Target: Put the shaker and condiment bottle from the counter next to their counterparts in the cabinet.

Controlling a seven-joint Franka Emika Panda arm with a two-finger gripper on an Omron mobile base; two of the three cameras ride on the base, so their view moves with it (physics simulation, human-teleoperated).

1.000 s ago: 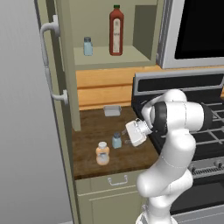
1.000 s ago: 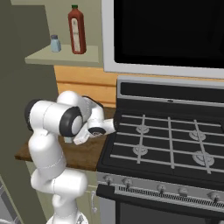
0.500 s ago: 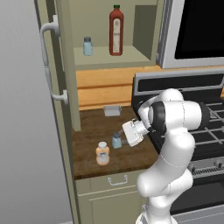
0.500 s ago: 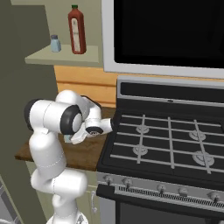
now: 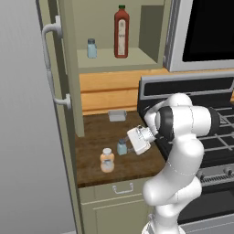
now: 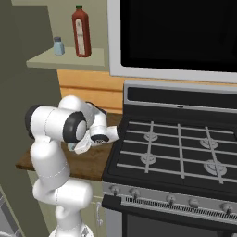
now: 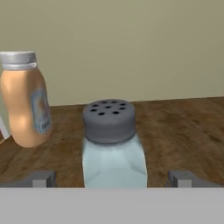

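The pale-blue shaker (image 5: 121,147) stands upright on the dark wood counter (image 5: 93,135). In the hand view the shaker (image 7: 113,148) sits between my two fingertips (image 7: 43,178), with a gap on each side. My gripper (image 5: 126,145) is open and level with it. The squat orange condiment bottle (image 5: 107,160) stands just left of the shaker; in the hand view this bottle (image 7: 24,105) is at the left. On the cabinet shelf (image 5: 114,59) stand the second shaker (image 5: 92,48) and the tall dark-red bottle (image 5: 121,32).
The cabinet door (image 5: 64,82) stands open at the counter's left, its grey handle (image 5: 49,64) facing out. A small grey tray (image 5: 117,115) lies at the counter's back. The stove (image 5: 215,132) borders the counter on the right, under the microwave (image 5: 205,32).
My hand has swung left and down across the counter, bringing the open fingers around the shaker. The shaker and the orange bottle have not moved.
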